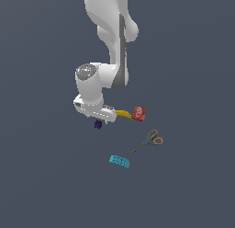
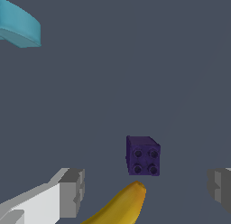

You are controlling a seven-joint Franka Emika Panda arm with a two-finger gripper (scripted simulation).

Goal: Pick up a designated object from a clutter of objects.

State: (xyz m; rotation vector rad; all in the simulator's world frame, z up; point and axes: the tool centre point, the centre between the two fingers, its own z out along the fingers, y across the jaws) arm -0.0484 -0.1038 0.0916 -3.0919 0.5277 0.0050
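Our gripper [image 2: 144, 191] hangs with jaws spread wide and empty; the dark purple block [image 2: 143, 156] sits on the floor between them, the banana [image 2: 121, 205] tip just beside it. Descending here, we risk nudging the banana into the block

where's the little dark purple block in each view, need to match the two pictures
Exterior view: the dark purple block sits just under the gripper, at the exterior view's left end of the banana.
Wrist view: the block lies on the floor between the two open fingers, nearer the other one, untouched.
Shared landmark: the banana, its tip next to the block in both views.
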